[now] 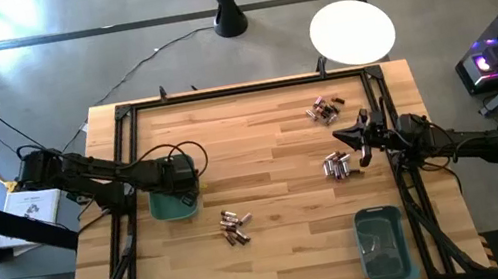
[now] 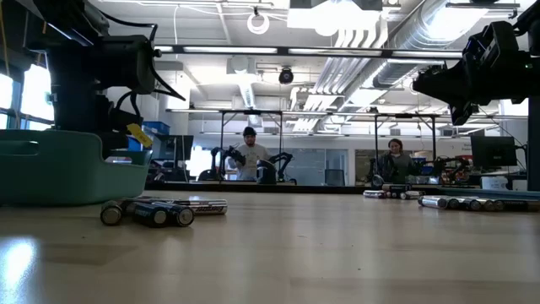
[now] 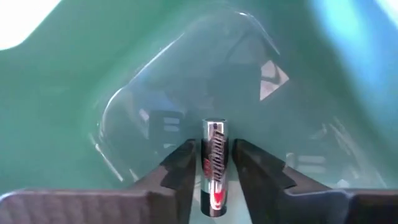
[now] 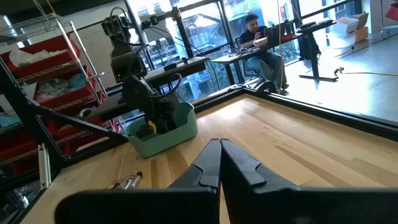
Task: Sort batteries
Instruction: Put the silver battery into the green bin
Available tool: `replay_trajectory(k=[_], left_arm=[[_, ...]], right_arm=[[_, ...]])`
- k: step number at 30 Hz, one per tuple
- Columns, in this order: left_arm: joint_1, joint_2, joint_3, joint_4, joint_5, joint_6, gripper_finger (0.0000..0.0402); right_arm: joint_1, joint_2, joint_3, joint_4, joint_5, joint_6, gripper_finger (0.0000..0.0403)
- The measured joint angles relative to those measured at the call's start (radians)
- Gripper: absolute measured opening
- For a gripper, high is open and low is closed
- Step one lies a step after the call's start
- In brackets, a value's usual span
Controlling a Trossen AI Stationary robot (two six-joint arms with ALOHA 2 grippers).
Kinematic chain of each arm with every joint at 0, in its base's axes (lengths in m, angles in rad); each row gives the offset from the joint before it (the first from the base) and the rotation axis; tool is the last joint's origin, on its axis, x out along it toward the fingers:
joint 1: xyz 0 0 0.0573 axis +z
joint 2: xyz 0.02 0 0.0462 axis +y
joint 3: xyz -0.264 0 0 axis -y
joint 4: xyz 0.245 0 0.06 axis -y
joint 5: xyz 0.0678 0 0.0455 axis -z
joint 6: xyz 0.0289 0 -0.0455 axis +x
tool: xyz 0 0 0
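Note:
My left gripper (image 3: 214, 155) hangs inside the teal bin (image 1: 172, 204) at the table's left, opening around a silvery battery (image 3: 215, 134). In the right wrist view the left gripper (image 4: 152, 121) shows dipping into that bin (image 4: 168, 134). Loose batteries lie on the wood in three heaps: near the middle (image 1: 235, 228), far right (image 1: 325, 108) and right (image 1: 338, 165). My right gripper (image 4: 219, 144) is shut on nothing and hovers above the table between the two right heaps (image 1: 352, 134). My left gripper's two fingers stand open around the silvery battery, by the sides of the cell's body (image 3: 215, 168). The battery lies along the fingers, and its free end (image 3: 215, 126) sticks out past the fingertips toward the bin's floor. The fingers come from above, pointing down into the bin.
A second teal bin (image 1: 383, 242) stands at the near right corner. A dark frame rail (image 1: 250, 86) runs around the tabletop. In the low view the near heap (image 2: 152, 211) lies beside the left bin (image 2: 67, 173). People sit at desks in the room behind.

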Motion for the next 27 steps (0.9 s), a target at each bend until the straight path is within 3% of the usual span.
replay_trajectory(k=[7, 17, 20, 27], left_arm=[[0.001, 0.002, 0.061, -0.065, 0.006, 0.083, 0.0165], [-0.001, -0.044, 0.281, -0.242, -0.123, 0.295, 0.0174], [-0.021, -0.066, 0.287, -0.098, -0.119, 0.437, 0.0174], [-0.1, -0.025, 0.226, 0.459, 0.001, 0.789, 0.0165]], right_arm=[[0.0, 0.0, 0.0, 0.0, 0.0, 0.0, 0.0], [0.0, 0.0, 0.0, 0.0, 0.0, 0.0, 0.0], [0.0, 0.0, 0.0, 0.0, 0.0, 0.0, 0.0], [0.0, 0.0, 0.0, 0.0, 0.0, 0.0, 0.0]])
